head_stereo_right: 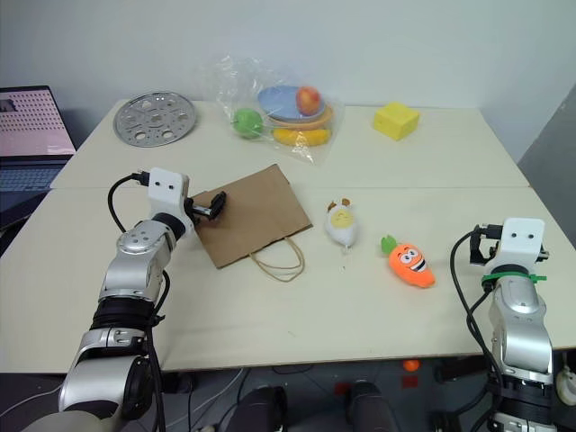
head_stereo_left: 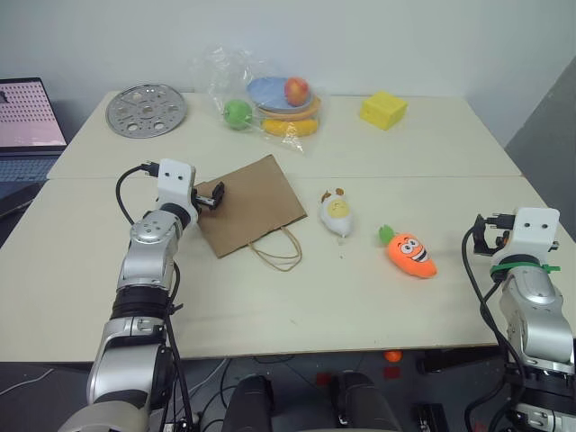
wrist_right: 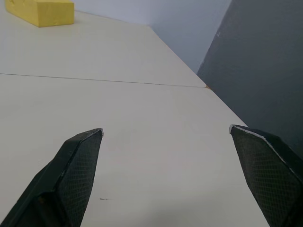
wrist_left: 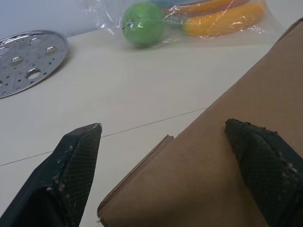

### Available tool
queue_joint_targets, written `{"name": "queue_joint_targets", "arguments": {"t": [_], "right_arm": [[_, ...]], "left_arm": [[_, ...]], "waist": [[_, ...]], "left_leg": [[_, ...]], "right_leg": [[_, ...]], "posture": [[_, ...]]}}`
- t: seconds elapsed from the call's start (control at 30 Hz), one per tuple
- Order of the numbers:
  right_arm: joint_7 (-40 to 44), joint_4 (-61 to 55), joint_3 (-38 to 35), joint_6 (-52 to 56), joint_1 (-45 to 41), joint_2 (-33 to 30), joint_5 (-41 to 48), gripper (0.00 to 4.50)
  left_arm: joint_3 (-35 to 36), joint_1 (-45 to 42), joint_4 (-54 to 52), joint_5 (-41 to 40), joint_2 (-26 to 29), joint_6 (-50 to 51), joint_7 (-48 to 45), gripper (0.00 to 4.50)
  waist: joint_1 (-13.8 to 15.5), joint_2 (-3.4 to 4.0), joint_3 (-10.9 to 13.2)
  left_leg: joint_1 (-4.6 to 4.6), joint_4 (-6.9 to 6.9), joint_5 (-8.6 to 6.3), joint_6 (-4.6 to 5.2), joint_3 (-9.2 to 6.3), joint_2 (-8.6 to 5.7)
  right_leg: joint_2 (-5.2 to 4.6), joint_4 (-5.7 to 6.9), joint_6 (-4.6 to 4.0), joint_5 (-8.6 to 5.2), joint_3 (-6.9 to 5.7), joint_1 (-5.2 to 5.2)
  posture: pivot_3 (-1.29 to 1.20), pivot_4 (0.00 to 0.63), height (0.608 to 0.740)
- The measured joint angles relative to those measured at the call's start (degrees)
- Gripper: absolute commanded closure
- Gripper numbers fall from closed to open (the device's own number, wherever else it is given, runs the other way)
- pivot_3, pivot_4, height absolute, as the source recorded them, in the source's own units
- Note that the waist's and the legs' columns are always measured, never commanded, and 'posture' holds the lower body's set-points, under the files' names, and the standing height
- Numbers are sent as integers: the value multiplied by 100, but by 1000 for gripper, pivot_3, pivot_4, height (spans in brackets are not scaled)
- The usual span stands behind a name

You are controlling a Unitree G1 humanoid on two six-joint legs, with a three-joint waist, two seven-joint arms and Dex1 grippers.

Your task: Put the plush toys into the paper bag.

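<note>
Lying flat on the table (head_stereo_left: 297, 306), the paper bag (head_stereo_left: 249, 204) has its closed end toward the left gripper (head_stereo_left: 212, 198), whose 2 fingers stand spread wide; in the left wrist view 1 finger (wrist_left: 265, 165) rests over the brown paper while the other (wrist_left: 71, 165) sits beside the bag's corner above bare tabletop, and whether either touches the paper cannot be told. The bag's thin loop handles (head_stereo_left: 279, 250) trail toward the table's near edge. Just beside the bag lies the white egg toy (head_stereo_left: 337, 212), and near that, apart from it, the orange carrot toy (head_stereo_left: 410, 253), with its cartoon face up; both are outside the bag. The right gripper (wrist_right: 165, 179) hangs with fingers wide apart and nothing between them over bare table near the right edge, well apart from the carrot. Behind the bag, a crinkled clear plastic bag (head_stereo_left: 220, 76) blurs its contents: a green ball (head_stereo_left: 237, 113), a red fruit (head_stereo_left: 296, 90), something yellow and a blue plate. A perforated metal disc (head_stereo_left: 146, 111) and a yellow block (head_stereo_left: 383, 110) sit at the back. A laptop (head_stereo_left: 27, 117) is cut off at the left edge, its screen text too small to read.
</note>
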Motion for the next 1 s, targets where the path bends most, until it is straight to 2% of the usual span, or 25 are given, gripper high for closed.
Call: {"name": "queue_joint_targets", "arguments": {"t": [0.37,0.47,0.6,0.73,0.87,1.0], "right_arm": [[106,189,60,-11,-88,-83,0,0],[423,199,129,-133,-120,-320,34,0],[1315,48,172,-213,-201,-693,505,0],[2751,-741,344,398,-293,-1287,1694,0],[3514,-1422,592,1123,-328,-1694,2530,0],[3925,-2125,1076,1789,-167,-2042,3075,0]], "left_arm": [[116,28,-210,-229,16,1,-200,37],[140,110,-465,-495,163,72,-703,37],[131,111,-983,-958,536,372,-1661,37],[-474,365,-2317,-1549,1292,823,-3555,37],[-1093,588,-2930,-1617,1551,945,-4485,37],[-1846,752,-2965,-1109,1553,642,-4845,37]], "waist": [[-1,0,0],[-8,0,0],[-9,1,0],[-12,5,1],[-5,5,1],[10,4,1]], "left_leg": [[0,0,0,0,1,0],[0,-1,0,0,1,0],[0,-2,0,0,-1,1],[0,-5,-1,0,0,2],[2,-2,-1,0,-7,3],[0,4,0,1,-6,2]], "right_leg": [[0,0,0,0,1,0],[0,0,0,0,0,0],[2,0,0,0,-1,0],[1,-3,-2,-1,-1,2],[1,-2,-13,-9,-6,4],[0,-4,-21,-13,0,3]], "posture": [[0,150,740],[0,150,740],[0,150,740],[0,150,740],[0,150,740],[0,150,740]]}}
